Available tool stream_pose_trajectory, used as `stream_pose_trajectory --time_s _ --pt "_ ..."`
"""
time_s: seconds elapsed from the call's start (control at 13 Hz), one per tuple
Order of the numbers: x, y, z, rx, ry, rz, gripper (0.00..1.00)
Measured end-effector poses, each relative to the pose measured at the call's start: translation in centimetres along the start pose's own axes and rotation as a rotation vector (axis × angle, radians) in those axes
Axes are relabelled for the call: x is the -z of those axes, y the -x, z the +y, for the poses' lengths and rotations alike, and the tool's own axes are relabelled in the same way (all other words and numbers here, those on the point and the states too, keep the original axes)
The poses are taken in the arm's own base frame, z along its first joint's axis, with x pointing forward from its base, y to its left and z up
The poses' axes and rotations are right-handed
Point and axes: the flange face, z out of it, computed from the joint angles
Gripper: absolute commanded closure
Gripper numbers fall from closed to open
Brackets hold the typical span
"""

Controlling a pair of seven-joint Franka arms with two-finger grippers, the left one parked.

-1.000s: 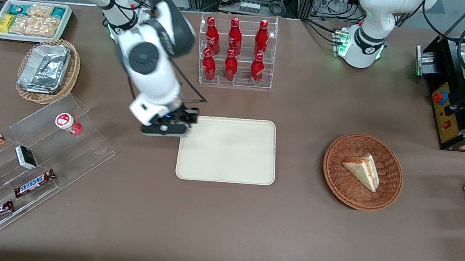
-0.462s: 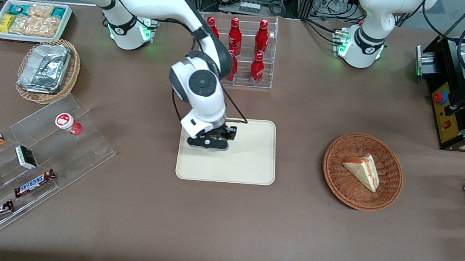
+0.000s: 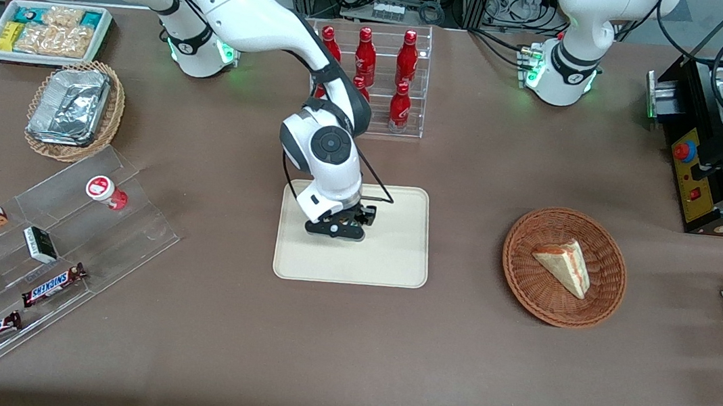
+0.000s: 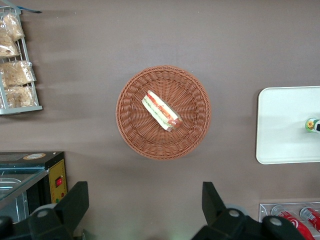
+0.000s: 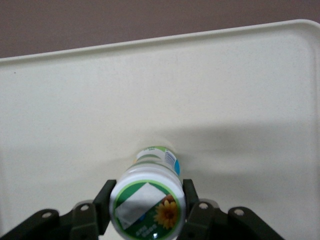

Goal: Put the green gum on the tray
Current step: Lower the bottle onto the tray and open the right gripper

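The claw (image 3: 335, 230) is down over the tray (image 3: 389, 260), and it is clamped on the green gum (image 5: 148, 200): the wrist camera has a finger pressed to each side of the white lid. The bottle stands upright, its base at the tray's cream surface; whether it actually touches I cannot tell. From the parked arm's wrist camera only a sliver of the gum (image 4: 313, 125) shows, over the tray (image 4: 280, 125), well inside the rim.

Room to move: bare tray lies all round the bottle, with the widest stretch running toward the tray edge nearest the parked arm and toward the edge nearest the front camera. The tray's rounded corner (image 5: 305, 27) shows clean, with brown desk (image 3: 344, 351) just outside the rim.

Around the tray there is open desk on every side. The rack of red cola bottles (image 3: 382, 83) stands farther from the front camera, apart from the tray edge. The wicker basket with the sandwich (image 3: 564, 267) sits toward the parked arm's end, well apart. The clear stepped stand with the red-lidded bottle (image 3: 105, 191) lies toward the working arm's end.
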Motion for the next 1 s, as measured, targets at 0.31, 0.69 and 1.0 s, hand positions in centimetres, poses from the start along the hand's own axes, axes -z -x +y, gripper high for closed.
stream_pose_trajectory --time_s 0.31,0.69,1.0 --pt "0.0 0.0 -0.1 -0.001 -0.001 0.001 0.0" --pt "3.0 -1.6 -0.2 -0.015 -0.032 0.034 0.0" --pt "13.2 -5.1 4.4 0.003 -0.005 -0.001 0.0"
